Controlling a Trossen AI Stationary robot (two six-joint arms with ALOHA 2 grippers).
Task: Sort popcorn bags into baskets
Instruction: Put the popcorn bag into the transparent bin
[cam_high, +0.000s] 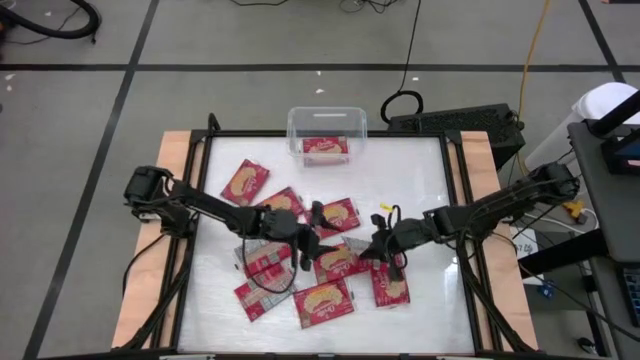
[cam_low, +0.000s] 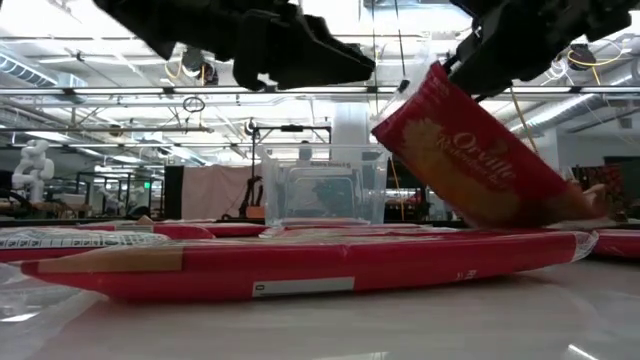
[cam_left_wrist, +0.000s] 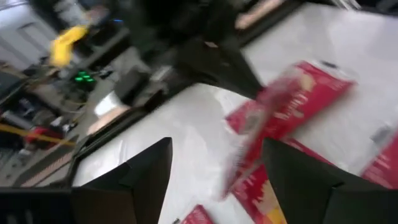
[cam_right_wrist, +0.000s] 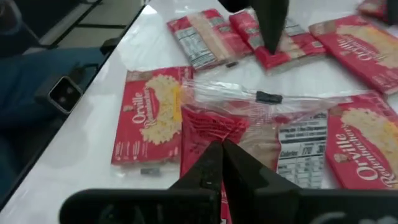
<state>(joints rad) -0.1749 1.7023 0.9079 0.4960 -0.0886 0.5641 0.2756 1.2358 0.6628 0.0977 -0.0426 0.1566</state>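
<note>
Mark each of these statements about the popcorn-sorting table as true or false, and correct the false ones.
1. The clear bin holds one popcorn bag. True.
2. The right pincer is shut on a red popcorn bag. True.
3. The left pincer is shut. False: its fingers stand apart.
4. The bin sits at the table's near edge. False: it sits at the far edge.
5. Every bag is already in the bin. False: many lie on the table.

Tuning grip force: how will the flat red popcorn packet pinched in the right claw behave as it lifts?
The flat red popcorn packet probably stays fairly stiff: held by one end in the right claw, it hangs tilted without sagging. Its glossy clear wrap looks slippery, so it may slide. Likely light, since a corner pinch holds it.
</note>
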